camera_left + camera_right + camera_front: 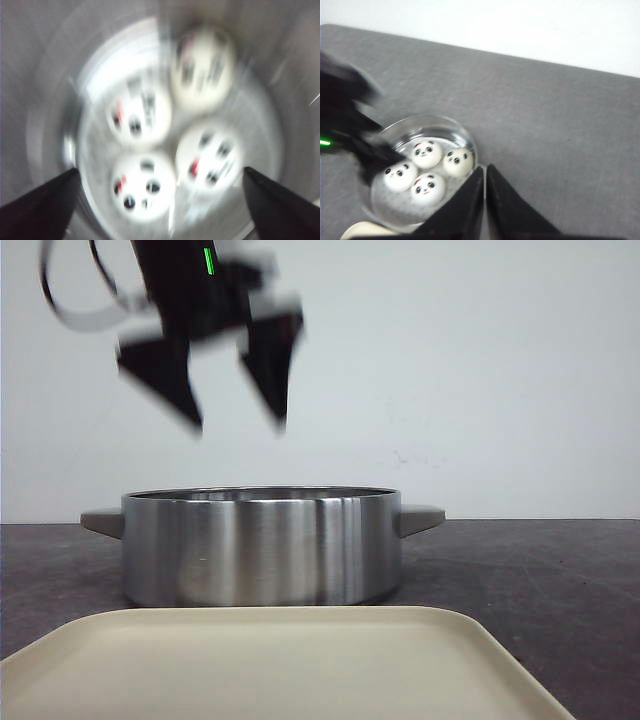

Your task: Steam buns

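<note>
The black left gripper [240, 425] hangs with its jaws apart and empty, high over the left part of the round stainless-steel pot [262, 545], which stands near the middle of the dark grey bench [540, 580], behind the beige plastic tray [280, 665] at the front edge. All four white dome-shaped panda-face buns [422, 167] lie inside the pot, close together. The black right gripper [485, 175] has its jaws pressed together, holding nothing. In my judgement, the risk is that the left arm, blurred by motion, catches the rim and shifts the pot, or presses a bun. No brand or writing can be read; only a green light [209, 260] shows on the left arm.
</note>
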You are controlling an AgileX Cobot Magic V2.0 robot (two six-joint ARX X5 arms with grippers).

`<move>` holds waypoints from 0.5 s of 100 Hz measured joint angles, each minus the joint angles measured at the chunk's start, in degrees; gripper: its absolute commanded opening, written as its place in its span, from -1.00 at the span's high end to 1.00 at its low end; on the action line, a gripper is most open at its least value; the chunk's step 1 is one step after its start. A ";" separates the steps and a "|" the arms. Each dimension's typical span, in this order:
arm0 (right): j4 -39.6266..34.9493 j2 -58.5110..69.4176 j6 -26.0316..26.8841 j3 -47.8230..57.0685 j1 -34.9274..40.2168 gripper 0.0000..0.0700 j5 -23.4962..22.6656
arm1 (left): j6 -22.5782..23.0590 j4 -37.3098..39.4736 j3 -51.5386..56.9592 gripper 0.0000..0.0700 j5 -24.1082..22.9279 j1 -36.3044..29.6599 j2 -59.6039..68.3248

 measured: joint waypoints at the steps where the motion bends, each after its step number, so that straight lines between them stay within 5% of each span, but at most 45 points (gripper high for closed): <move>1: 0.50 0.00 -0.22 -0.31 0.00 0.98 0.00 | -0.13 0.35 0.02 0.57 0.00 -0.02 -0.94; 6: 3.39 -0.22 -1.38 -2.21 0.00 0.98 -0.02 | -0.79 1.62 0.26 1.00 0.00 -0.09 -5.60; 28: 25.51 -2.89 -7.74 -17.62 1.73 0.98 -8.44 | -3.19 6.19 -2.23 0.99 -1.49 -0.13 -24.55; 50: 53.44 -3.54 -11.30 -33.16 3.04 0.98 -16.74 | -6.21 8.09 -17.70 0.99 -4.76 -0.17 -43.85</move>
